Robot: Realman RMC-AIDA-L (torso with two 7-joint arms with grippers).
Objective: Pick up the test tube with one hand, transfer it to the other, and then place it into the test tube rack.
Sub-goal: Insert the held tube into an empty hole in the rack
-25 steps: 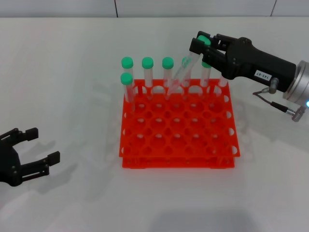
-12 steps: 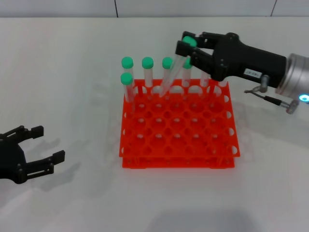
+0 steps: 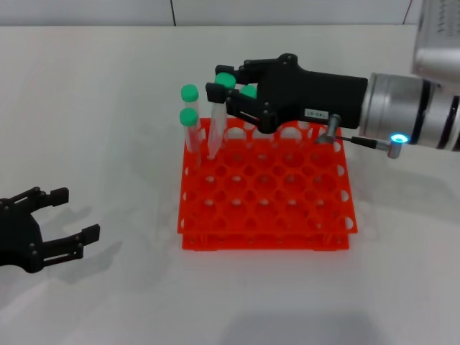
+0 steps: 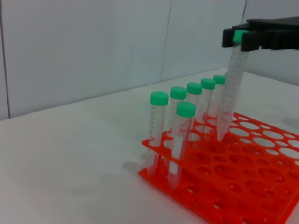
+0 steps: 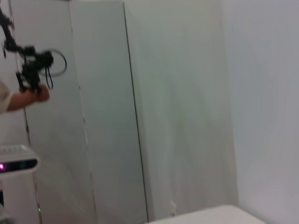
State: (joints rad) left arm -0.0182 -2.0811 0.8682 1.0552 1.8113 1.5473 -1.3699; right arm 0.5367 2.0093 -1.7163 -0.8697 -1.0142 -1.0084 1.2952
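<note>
Over the far-left part of the test tube rack (image 3: 264,188), the right claw (image 3: 221,87) reaches in from the bench's right side, its fingers closed on the green cap end of the test tube (image 3: 217,122). The tube hangs tilted, cap toward the claw, clear body slanting down; in the left wrist view (image 4: 229,98) its pointed tip sits at a hole near the rack's far rows, whether just inside or just above cannot be told. The rack (image 4: 238,172) is orange-red, two-tiered, and stands near the middle of the white bench (image 3: 108,108).

Other green-capped tubes stand upright in the rack's far rows. Two at the far-left corner (image 3: 190,122) are plain in the head view, one just in front of the other. The left wrist view shows a line of capped tubes (image 4: 187,105) along the far row. The right arm hides most of that row from the head camera. A blue ring light (image 3: 397,139) glows on the right wrist.

The left claw (image 3: 68,219) hovers near the bench's near-left corner, well apart from the rack, fingers spread wide and holding nothing.

The right wrist view shows wall panels.
</note>
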